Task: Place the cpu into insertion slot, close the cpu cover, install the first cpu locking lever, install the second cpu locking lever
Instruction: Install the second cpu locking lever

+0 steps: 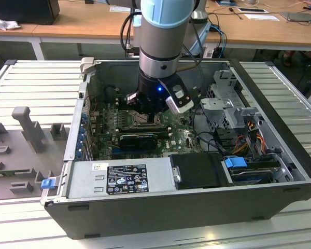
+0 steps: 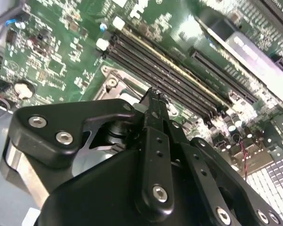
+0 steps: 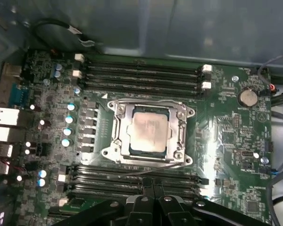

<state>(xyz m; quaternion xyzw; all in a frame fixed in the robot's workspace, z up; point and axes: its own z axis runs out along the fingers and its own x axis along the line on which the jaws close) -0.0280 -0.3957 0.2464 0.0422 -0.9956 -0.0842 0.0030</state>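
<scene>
The cpu [image 3: 148, 132], a pale square plate, lies in the insertion slot [image 3: 146, 153] on the green board. The silvery cpu cover [image 3: 183, 136] lies flat around it, and the cpu shows through its window. A thin metal lever rod [image 3: 132, 172] runs along the socket edge closest to my gripper. My gripper [image 3: 153, 184] hovers just off that edge with its fingers pressed together, the tips by the rod. In the second wrist view the gripper [image 2: 153, 96] points at a socket corner [image 2: 111, 82]. In the exterior view the gripper [image 1: 145, 111] is deep inside the computer case.
Long black memory slots [image 3: 141, 70] flank the socket on both sides. A coin battery [image 3: 247, 97] sits on the board. A black card [image 1: 140, 139], the power supply [image 1: 119, 176], a drive cage [image 1: 228, 104] and cables crowd the case around the arm.
</scene>
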